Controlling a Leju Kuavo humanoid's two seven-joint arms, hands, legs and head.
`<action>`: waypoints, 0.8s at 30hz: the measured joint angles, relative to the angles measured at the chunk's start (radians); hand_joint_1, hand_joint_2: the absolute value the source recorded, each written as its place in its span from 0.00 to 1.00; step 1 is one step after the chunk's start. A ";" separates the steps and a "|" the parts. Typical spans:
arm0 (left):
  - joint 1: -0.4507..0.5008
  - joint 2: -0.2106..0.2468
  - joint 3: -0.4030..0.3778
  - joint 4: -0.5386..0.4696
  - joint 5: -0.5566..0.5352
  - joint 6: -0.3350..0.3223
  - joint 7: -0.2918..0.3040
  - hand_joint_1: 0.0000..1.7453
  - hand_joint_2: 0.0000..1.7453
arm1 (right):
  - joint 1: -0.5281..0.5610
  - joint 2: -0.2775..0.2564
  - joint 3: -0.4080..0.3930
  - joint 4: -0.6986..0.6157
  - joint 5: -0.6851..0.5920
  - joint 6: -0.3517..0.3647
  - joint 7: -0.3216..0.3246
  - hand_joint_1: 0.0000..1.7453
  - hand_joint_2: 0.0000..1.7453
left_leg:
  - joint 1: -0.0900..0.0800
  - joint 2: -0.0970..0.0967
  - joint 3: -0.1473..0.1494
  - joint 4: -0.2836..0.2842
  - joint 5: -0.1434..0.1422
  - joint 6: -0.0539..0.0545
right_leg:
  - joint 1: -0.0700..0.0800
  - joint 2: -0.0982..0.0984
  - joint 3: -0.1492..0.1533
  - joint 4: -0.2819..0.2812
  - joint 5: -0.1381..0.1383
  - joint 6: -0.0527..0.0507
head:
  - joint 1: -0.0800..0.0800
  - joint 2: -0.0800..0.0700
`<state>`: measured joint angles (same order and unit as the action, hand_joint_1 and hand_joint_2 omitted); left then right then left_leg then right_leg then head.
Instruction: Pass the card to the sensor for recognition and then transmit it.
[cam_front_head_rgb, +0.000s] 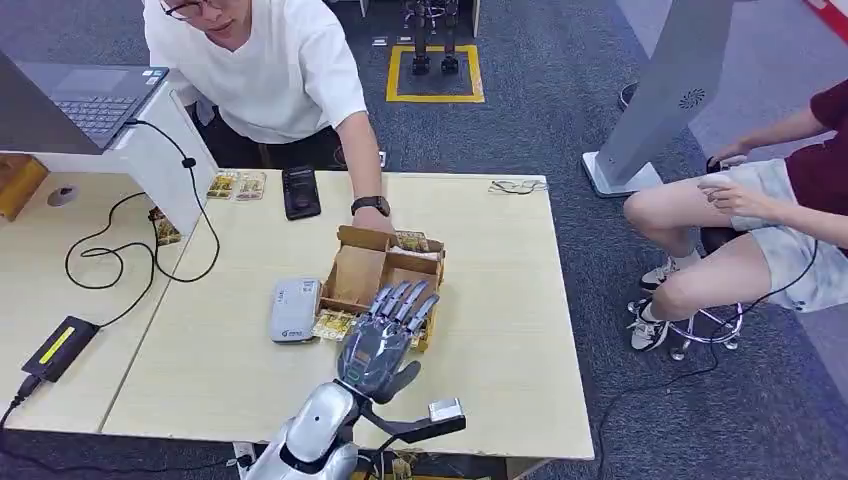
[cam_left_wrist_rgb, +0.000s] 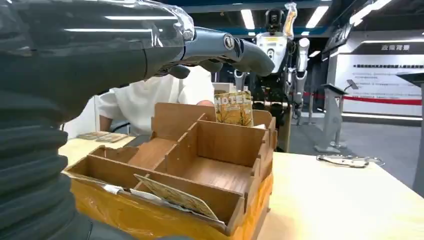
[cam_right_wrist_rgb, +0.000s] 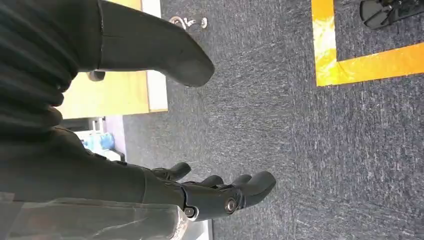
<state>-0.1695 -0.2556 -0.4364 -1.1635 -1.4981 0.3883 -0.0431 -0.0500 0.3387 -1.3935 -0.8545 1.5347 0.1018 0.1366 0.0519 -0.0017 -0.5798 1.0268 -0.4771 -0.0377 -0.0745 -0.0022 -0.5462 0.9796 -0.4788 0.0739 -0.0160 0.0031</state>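
Observation:
A wooden divided box (cam_front_head_rgb: 358, 272) stands mid-table, with gold-patterned cards in it. One card (cam_left_wrist_rgb: 233, 107) stands upright in a far compartment, and another (cam_left_wrist_rgb: 175, 196) leans in the nearest one. A grey-white sensor (cam_front_head_rgb: 295, 308) lies left of the box. My left hand (cam_front_head_rgb: 385, 335) hovers over the box's near side with its fingers spread, holding nothing; its fingers (cam_left_wrist_rgb: 220, 47) reach above the box wall (cam_left_wrist_rgb: 225, 145). My right hand (cam_right_wrist_rgb: 215, 192) hangs over the carpet, its fingers apart and empty.
A person in a white shirt leans over the far table edge, one hand (cam_front_head_rgb: 375, 215) at the box's back. A black phone (cam_front_head_rgb: 301, 190), more cards (cam_front_head_rgb: 236, 185), glasses (cam_front_head_rgb: 517, 186), a laptop (cam_front_head_rgb: 85, 100), cables and a black adapter (cam_front_head_rgb: 60, 347) lie around. Someone sits at the right.

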 joint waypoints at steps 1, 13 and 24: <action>0.000 0.000 -0.003 0.000 -0.001 0.000 0.000 0.00 1.00 | 0.000 0.000 0.000 0.000 0.000 0.000 0.000 0.00 1.00 | 0.000 0.000 0.000 0.000 0.000 0.000 | 0.000 0.000 0.000 0.000 0.000 0.000 | 0.000 0.000; -0.005 0.000 -0.018 0.025 -0.005 -0.013 0.000 0.00 1.00 | 0.000 0.000 0.000 0.004 0.003 -0.002 -0.003 0.00 1.00 | 0.000 0.000 0.000 0.000 0.000 0.000 | 0.000 0.000 0.000 0.000 0.000 0.000 | 0.000 0.000; -0.028 -0.005 -0.031 0.085 -0.005 -0.005 0.024 0.00 1.00 | 0.000 0.000 0.000 0.005 0.005 -0.002 -0.005 0.00 1.00 | 0.000 0.000 0.000 0.000 0.000 0.000 | 0.000 0.000 0.000 0.000 0.000 0.000 | 0.000 0.000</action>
<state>-0.1973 -0.2601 -0.4673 -1.0781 -1.5034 0.3830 -0.0195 -0.0502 0.3388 -1.3932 -0.8495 1.5396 0.0999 0.1320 0.0519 -0.0017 -0.5798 1.0268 -0.4771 -0.0377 -0.0745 -0.0021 -0.5465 0.9796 -0.4788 0.0739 -0.0160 0.0031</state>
